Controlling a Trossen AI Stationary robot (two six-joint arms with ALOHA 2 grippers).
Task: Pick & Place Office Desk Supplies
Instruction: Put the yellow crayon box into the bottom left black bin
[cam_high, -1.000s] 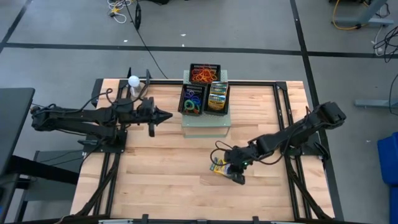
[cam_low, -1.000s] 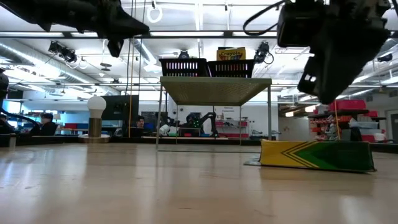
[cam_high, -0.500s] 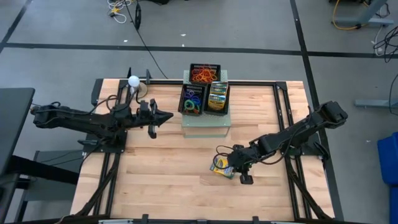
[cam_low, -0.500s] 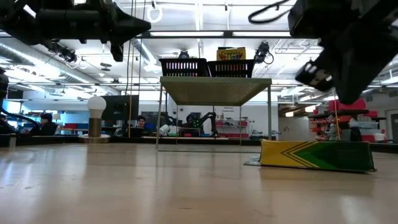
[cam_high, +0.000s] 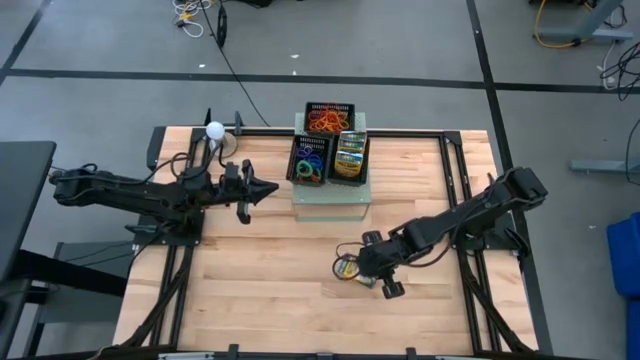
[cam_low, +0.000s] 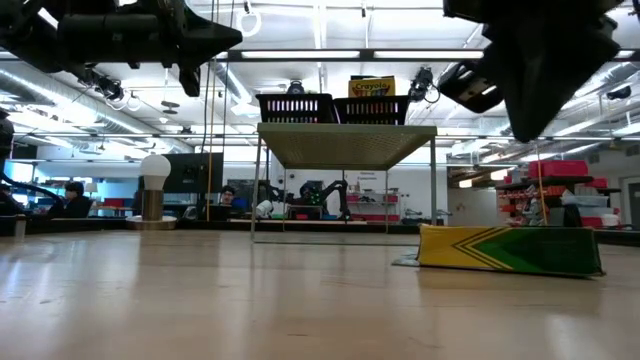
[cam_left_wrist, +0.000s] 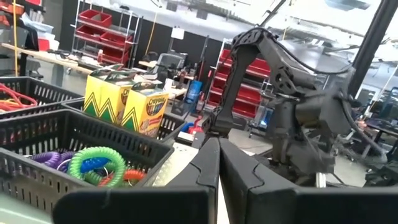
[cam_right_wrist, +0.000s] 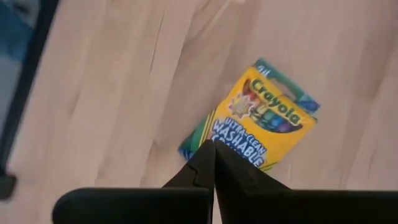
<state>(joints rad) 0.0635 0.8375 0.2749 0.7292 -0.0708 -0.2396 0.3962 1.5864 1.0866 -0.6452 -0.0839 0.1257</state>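
Note:
A yellow-green crayon box (cam_high: 346, 267) (cam_low: 510, 250) (cam_right_wrist: 261, 127) lies flat on the wood table, right of centre. My right gripper (cam_high: 362, 270) (cam_low: 524, 128) (cam_right_wrist: 213, 151) hangs shut above its near edge, pointing steeply down, clear of it. My left gripper (cam_high: 270, 187) (cam_left_wrist: 217, 143) hovers shut and about level, left of the trays. Three black mesh trays hold orange rubber bands (cam_high: 327, 122), coloured loops (cam_high: 309, 162) (cam_left_wrist: 93, 167) and crayon boxes (cam_high: 350, 155) (cam_left_wrist: 127, 102).
The trays stand on a pale-green perforated box (cam_high: 331, 203) (cam_low: 345, 145) at the table's far middle. A white bulb-shaped lamp (cam_high: 214, 129) (cam_low: 154, 172) stands at the far left. Bare wood lies near and left of the crayon box.
My right gripper has risen above the crayon box and rolled at the wrist; the box stays flat where it was. My left gripper has risen slightly and tipped up to about level, then kept still.

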